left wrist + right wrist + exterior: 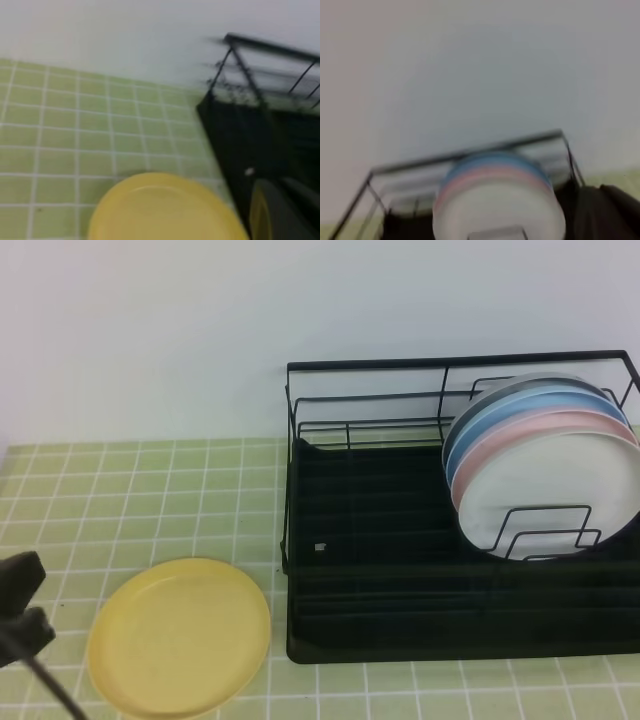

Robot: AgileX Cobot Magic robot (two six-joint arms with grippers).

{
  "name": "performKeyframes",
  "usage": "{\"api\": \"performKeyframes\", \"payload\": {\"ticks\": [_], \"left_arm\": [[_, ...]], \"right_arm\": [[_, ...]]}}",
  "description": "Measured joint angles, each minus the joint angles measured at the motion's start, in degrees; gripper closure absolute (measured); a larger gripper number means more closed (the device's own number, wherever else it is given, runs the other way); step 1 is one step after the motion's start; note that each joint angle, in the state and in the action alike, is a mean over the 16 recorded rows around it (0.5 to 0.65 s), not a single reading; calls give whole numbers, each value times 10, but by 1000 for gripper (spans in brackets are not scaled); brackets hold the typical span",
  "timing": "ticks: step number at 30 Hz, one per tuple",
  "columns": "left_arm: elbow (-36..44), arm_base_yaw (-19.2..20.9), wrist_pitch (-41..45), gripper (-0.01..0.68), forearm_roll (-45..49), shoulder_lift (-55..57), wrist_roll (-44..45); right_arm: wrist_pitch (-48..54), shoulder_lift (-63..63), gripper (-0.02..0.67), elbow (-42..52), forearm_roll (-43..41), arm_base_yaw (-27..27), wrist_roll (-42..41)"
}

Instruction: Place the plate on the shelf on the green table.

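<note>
Green table (150, 490), pale wall behind, shelf w/ stacked plates.

Left gripper (22, 605) at far-left edge of high view, low over tiles, jaws closed, nothing held. Plate (180, 635) flat on tiles just to right of it, not touching as far as visible; in left wrist view plate (162, 210) sits directly below/ahead, near rim cut off by frame. Shelf (400, 620) further right of gripper, beyond plate, front-left corner just beside plate's rim. Inside shelf, far right: white plate (560, 490), pink plate (520, 435), blue plate (510, 405), leaning upright against wire dividers. Right gripper (605, 210) not in high view; dark blurred shape at lower right of right wrist view, jaws shut, empty, facing stacked plates from front, well apart from yellow plate.
</note>
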Motion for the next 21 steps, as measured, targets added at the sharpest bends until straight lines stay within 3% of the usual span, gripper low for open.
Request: {"api": "performKeyframes", "payload": {"ticks": [12, 21], "left_arm": [[-105, 11, 83, 676, 136, 175, -66], [-152, 90, 163, 676, 130, 258, -20]], "right_arm": [[246, 156, 652, -106, 84, 51, -195], [335, 267, 652, -138, 208, 72, -367]]}}
